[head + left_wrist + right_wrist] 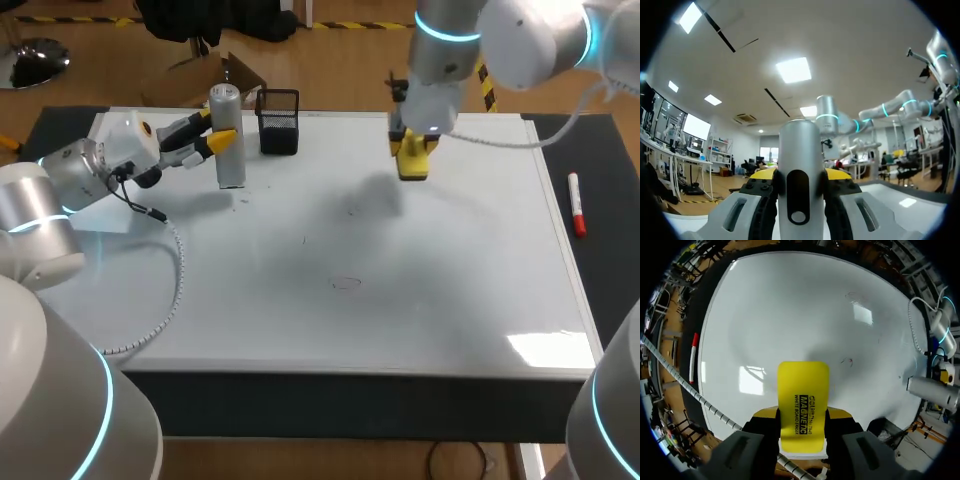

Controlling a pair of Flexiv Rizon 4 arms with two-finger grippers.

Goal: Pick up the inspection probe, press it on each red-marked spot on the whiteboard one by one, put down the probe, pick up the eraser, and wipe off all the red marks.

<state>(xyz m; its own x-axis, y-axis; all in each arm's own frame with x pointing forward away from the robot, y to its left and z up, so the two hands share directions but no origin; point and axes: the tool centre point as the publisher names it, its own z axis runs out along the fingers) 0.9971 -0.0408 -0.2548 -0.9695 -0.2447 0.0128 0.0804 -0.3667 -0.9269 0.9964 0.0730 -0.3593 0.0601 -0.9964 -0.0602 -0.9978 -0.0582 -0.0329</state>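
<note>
Evidently the wiping stage is in hand: the right end effector [801, 420] grips the yellow eraser [803, 390] above the whiteboard's [450, 300] far edge. The left end effector [221, 141] clasps the probe [230, 165], upright at the whiteboard's far-left corner and not yet released. A faint red mark [850, 361] on the whiteboard awaits wiping.

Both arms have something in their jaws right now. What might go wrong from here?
1. The silver cylindrical probe, upright in the left jaws, stands close beside the black mesh basket. Opening or retreating carelessly might topple it or bump the basket.
2. Faint marks show on the whiteboard, well away from the yellow eraser in the right jaws. A short wipe could miss some.
</note>
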